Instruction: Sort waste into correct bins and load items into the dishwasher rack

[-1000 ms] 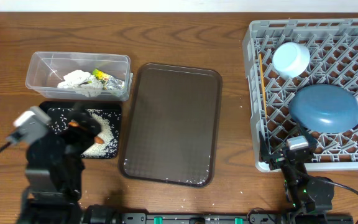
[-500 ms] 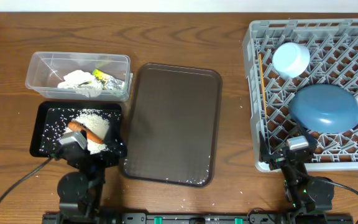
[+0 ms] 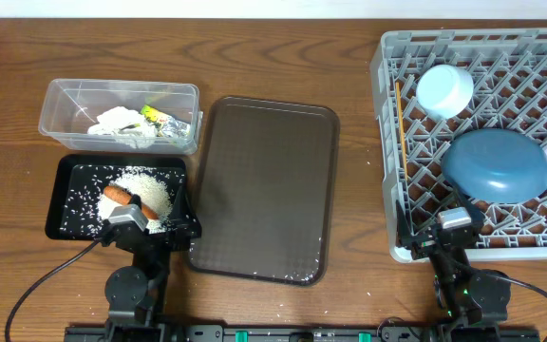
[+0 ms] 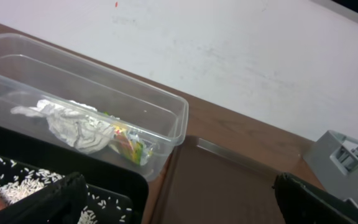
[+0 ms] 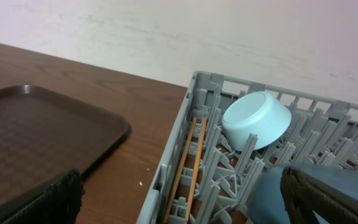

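Orange carrot (image 3: 122, 198) on black tray (image 3: 65, 180), long axis 10-to-4 o'clock, chopsticks (image 3: 400, 123) in rack (image 3: 387, 57) running 12-to-6, left hand (image 4: 179, 208) and right hand (image 5: 179, 199) released.

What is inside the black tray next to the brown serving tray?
The black tray holds loose white rice, heaped toward its right, and a small orange carrot on the heap. The left arm covers its near right corner, so that part is hidden.
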You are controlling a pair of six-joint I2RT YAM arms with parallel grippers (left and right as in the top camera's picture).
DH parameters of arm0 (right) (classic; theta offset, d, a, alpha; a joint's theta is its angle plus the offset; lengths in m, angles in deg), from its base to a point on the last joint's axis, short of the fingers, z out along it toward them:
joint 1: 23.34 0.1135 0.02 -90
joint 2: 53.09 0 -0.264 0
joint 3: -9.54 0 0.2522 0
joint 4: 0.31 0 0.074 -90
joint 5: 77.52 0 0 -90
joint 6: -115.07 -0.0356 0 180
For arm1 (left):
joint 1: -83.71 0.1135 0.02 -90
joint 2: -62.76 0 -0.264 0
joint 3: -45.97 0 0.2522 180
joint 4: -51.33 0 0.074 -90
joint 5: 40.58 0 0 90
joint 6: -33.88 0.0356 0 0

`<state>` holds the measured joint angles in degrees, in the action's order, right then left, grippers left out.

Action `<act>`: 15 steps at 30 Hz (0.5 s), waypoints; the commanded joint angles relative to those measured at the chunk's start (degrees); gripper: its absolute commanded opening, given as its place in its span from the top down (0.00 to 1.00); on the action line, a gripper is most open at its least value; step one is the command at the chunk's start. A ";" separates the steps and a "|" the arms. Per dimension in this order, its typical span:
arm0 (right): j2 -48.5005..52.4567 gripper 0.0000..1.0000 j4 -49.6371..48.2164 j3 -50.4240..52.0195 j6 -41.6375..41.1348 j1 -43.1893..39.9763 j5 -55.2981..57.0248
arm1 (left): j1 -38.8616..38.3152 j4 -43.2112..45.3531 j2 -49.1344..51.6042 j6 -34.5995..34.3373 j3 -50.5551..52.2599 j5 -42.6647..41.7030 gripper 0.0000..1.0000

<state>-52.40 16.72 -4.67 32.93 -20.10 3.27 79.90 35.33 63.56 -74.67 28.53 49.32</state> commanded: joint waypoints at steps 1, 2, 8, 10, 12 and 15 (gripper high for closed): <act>-0.42 0.01 0.17 0.13 0.57 -0.61 0.15 | -0.11 1.95 -0.72 1.18 1.73 -0.70 0.02; -0.42 0.01 0.17 0.13 0.57 -0.61 0.15 | -0.11 2.27 -0.72 1.16 2.29 -0.52 0.02; -0.42 0.01 0.15 0.13 0.57 -0.61 0.15 | 0.92 0.66 -0.72 1.68 3.48 -0.33 0.02; -0.42 0.01 0.15 0.13 0.57 -0.61 0.15 | 1.84 -0.24 -0.72 3.13 3.48 -0.31 0.02; -0.42 0.01 0.17 0.13 0.57 -0.61 0.15 | 2.54 -1.90 -0.72 4.57 3.48 0.02 0.02; -0.42 0.01 0.15 0.13 0.57 -0.61 0.15 | 2.56 -1.97 -0.72 5.86 3.48 0.74 0.02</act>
<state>-52.40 16.72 -4.67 32.93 -20.10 3.29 82.17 36.14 63.34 -71.91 31.19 48.73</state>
